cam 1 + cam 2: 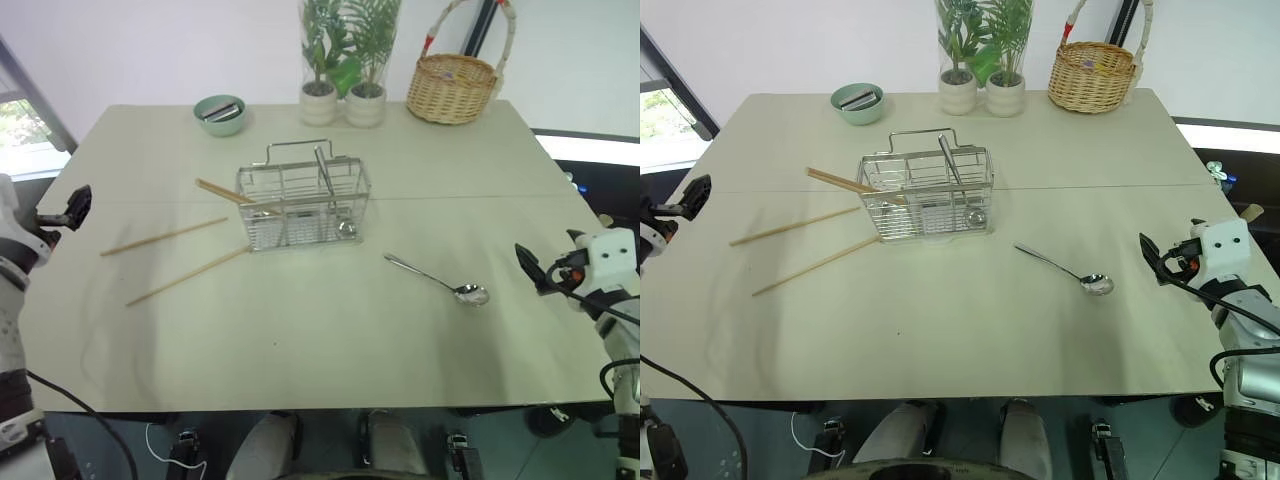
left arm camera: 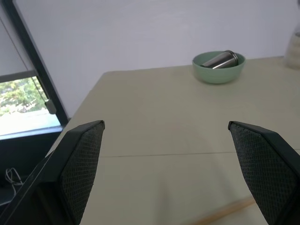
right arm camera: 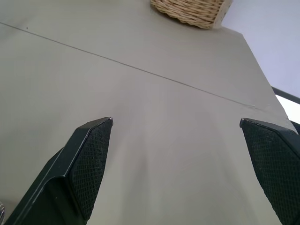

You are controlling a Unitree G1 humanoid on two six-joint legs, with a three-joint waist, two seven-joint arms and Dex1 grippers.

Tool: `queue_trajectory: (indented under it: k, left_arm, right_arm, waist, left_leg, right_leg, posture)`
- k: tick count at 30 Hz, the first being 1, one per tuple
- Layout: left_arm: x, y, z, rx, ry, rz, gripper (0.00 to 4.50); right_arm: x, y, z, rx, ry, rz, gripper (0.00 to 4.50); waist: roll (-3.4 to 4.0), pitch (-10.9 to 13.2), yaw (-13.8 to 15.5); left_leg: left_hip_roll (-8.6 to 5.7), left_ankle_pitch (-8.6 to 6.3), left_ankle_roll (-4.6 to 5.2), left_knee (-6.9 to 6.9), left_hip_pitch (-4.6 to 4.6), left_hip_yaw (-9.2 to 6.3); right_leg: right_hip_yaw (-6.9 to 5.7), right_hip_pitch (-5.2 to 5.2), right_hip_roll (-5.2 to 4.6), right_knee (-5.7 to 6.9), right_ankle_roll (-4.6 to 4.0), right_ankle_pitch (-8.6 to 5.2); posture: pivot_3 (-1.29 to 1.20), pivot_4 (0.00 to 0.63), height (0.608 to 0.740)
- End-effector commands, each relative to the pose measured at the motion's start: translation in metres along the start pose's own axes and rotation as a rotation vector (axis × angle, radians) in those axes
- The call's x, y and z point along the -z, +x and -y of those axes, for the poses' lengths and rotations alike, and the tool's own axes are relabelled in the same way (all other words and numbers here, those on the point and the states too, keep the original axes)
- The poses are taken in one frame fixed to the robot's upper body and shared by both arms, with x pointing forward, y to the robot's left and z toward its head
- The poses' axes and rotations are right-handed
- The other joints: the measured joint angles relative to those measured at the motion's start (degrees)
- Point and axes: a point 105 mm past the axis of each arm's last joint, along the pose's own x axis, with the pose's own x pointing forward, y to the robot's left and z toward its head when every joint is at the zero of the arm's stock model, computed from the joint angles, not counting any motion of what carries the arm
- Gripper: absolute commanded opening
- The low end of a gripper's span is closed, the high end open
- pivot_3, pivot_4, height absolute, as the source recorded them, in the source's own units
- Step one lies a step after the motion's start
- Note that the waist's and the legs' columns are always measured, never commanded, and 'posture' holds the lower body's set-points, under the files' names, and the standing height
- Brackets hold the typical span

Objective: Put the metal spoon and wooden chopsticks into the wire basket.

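Looks like the start of a pick: nothing is held yet. Both pincers stand wide and empty, left pincer (image 1: 72,208) off the bench's left edge, right pincer (image 1: 532,268) at the right edge, each well apart from any task thing.

Wire basket (image 1: 303,205) sits mid-bench, a bit toward the far side. Metal spoon (image 1: 440,280) lies flat on the bench, right of the basket & nearer, bowl end pointing toward the right pincer, handle toward the basket. Two wooden chopsticks (image 1: 164,236) lie loose on the bench left of the basket, angled; the nearer one's far tip runs up to the basket's near-left corner. Another stick pokes out of the basket's far-left side, so it seems partly in already.

Next move, my guess: right pincer comes in over the spoon handle, drops low & closes on it; thin & flat to the bench, so the grip needs care. Left pincer is the closer one for the loose sticks.

Hard to make out: what's inside the basket. Something metal leans in it, can't tell what thru the mesh. Whether the nearer stick touches the basket: can't tell.
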Motion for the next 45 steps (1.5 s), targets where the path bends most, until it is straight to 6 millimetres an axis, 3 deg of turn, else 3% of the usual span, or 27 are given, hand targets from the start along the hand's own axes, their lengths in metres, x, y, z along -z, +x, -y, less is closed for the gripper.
queue_trajectory:
  k: [1, 5, 12, 16, 20, 26, 29, 41, 44, 45]
  left_arm:
    - [-0.018, 0.001, 0.002, 0.004, 0.023, 0.063, 4.49]
    - [-0.024, 0.002, 0.013, 0.077, 0.027, 0.065, 4.49]
    - [-0.051, -0.008, 0.069, 0.467, 0.078, 0.048, 4.49]
    - [-0.048, -0.037, 0.116, 0.807, 0.163, -0.038, 4.49]
    - [-0.038, -0.071, 0.146, 1.091, 0.221, -0.137, 4.49]
    - [-0.033, -0.079, 0.164, 1.214, 0.231, -0.165, 4.49]
    - [-0.034, -0.075, 0.17, 1.221, 0.234, -0.152, 4.49]
    - [-0.036, -0.075, 0.177, 1.232, 0.25, -0.145, 4.49]
    - [-0.037, -0.075, 0.177, 1.227, 0.25, -0.143, 4.5]
    - [-0.037, -0.075, 0.177, 1.228, 0.249, -0.143, 4.5]
  right_arm:
    - [-0.02, 0.001, 0.006, 0.01, -0.036, 0.061, 4.5]
    - [-0.028, 0.005, 0.003, -0.025, -0.057, 0.077, 4.5]
    - [-0.063, 0.024, -0.012, -0.223, -0.123, 0.066, 4.5]
    - [-0.074, 0.031, -0.04, -0.441, -0.17, 0.006, 4.5]
    - [-0.07, 0.032, -0.073, -0.641, -0.175, -0.07, 4.5]
    - [-0.062, 0.035, -0.106, -0.82, -0.128, -0.138, 4.5]
    - [-0.048, 0.038, -0.116, -0.876, -0.15, -0.189, 4.5]
    - [-0.019, 0.054, -0.137, -0.946, -0.064, -0.303, 4.5]
    - [-0.01, 0.058, -0.138, -0.928, -0.033, -0.353, 3.6]
    - [-0.007, 0.058, -0.137, -0.924, -0.032, -0.363, 3.12]
  waist:
    - [0.0, 0.0, 0.0]
    - [0.01, 0.0, 0.0]
    - [0.03, 0.0, -0.4]
    - [0.08, 0.1, -1.2]
    - [0.1, 0.1, -1.7]
    - [0.2, 0.1, -1.6]
    - [0.13, 0.1, -1.5]
    - [0.14, 0.1, -1.6]
    - [0.14, 0.1, -1.6]
    - [0.12, 0.1, -1.6]
  left_leg:
    - [0.0, 0.0, 0.0, 0.0, 0.0, 0.0]
    - [0.0, 0.0, 0.0, 0.0, 0.0, 0.01]
    - [0.01, 0.0, 0.0, 0.16, -0.06, 0.04]
    - [0.01, 0.0, 0.01, 0.13, -0.08, 0.05]
    - [0.02, -0.03, 0.05, 0.11, -0.13, 0.05]
    - [0.06, -0.03, 0.07, 0.09, -0.13, 0.12]
    - [0.12, -0.03, 0.06, 0.12, -0.12, 0.12]
    - [0.09, -0.02, 0.05, -0.01, -0.14, 0.15]
    - [0.09, -0.01, 0.02, -0.01, -0.13, 0.15]
    - [0.09, 0.0, 0.02, 0.0, -0.12, 0.15]
  right_leg:
    - [0.0, 0.0, 0.0, 0.0, 0.0, 0.0]
    - [0.0, 0.0, 0.0, 0.0, 0.0, 0.0]
    - [0.0, 0.0, 0.01, 0.03, -0.08, 0.01]
    - [0.0, 0.0, -0.02, -0.01, -0.12, -0.01]
    - [-0.01, -0.03, -0.03, -0.05, -0.2, -0.06]
    - [-0.01, -0.07, -0.03, -0.04, -0.25, -0.08]
    - [-0.01, -0.06, 0.02, -0.04, -0.28, -0.06]
    - [0.0, -0.17, 0.0, -0.03, -0.1, 0.05]
    - [0.0, -0.16, 0.01, -0.03, -0.11, 0.05]
    - [0.01, -0.16, 0.01, -0.02, -0.12, 0.06]
  posture:
    - [0.0, 0.15, 0.704]
    - [0.0, 0.15, 0.704]
    - [0.0, 0.15, 0.704]
    - [0.0, 0.15, 0.704]
    - [0.0, 0.15, 0.704]
    - [0.0, 0.15, 0.704]
    - [0.0, 0.15, 0.704]
    - [0.0, 0.15, 0.704]
    - [0.0, 0.15, 0.704]
    - [0.0, 0.15, 0.704]
